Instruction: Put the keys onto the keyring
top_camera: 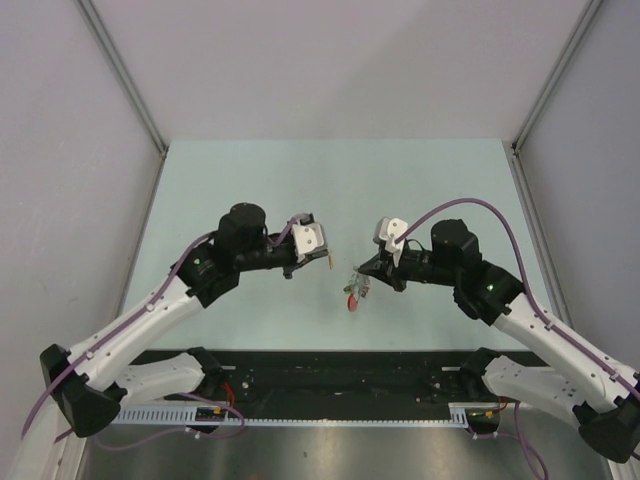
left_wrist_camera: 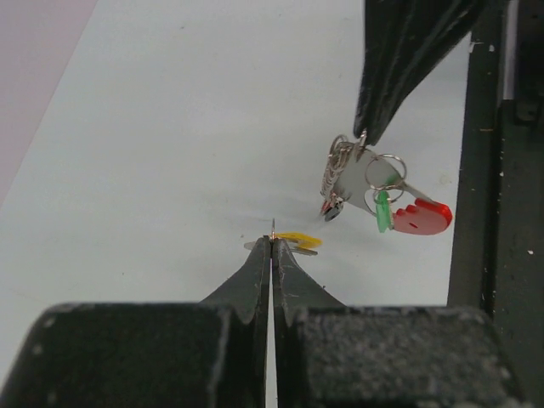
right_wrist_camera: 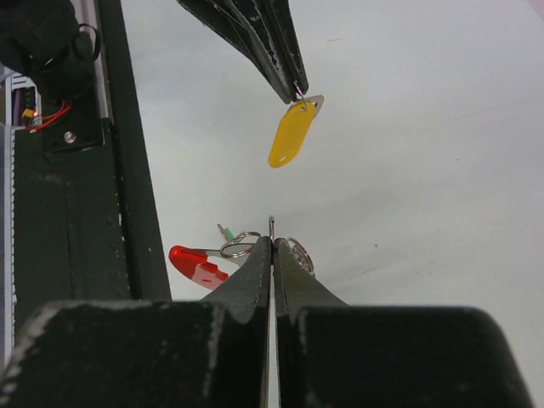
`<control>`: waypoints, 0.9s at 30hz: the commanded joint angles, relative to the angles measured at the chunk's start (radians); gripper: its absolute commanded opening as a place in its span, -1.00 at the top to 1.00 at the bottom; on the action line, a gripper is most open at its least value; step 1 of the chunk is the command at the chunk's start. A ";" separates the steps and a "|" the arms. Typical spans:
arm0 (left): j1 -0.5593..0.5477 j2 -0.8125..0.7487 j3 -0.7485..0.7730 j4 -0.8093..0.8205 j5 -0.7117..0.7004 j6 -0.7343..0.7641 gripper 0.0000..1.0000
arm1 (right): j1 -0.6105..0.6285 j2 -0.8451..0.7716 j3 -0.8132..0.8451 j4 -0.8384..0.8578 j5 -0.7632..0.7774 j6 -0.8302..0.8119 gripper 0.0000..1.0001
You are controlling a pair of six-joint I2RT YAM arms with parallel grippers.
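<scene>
Pale table [top_camera: 250,180], keyring [left_wrist_camera: 350,178] hangs from right gripper [right_wrist_camera: 272,242]

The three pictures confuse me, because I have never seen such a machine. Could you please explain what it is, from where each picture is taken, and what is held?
It is a robot: a left arm and a right arm, fixed at the near edge of a pale table. The wide picture looks down from above. The other two come from a camera on each wrist, so each shows its own black jaws at the bottom. The left jaws are shut on a yellow key. The right jaws are shut on the keyring, from which a green key and a red piece hang.
</scene>
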 commanded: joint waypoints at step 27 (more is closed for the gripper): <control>-0.006 -0.030 -0.022 -0.056 0.389 0.132 0.99 | 0.165 -0.039 0.038 0.033 0.071 -0.090 1.00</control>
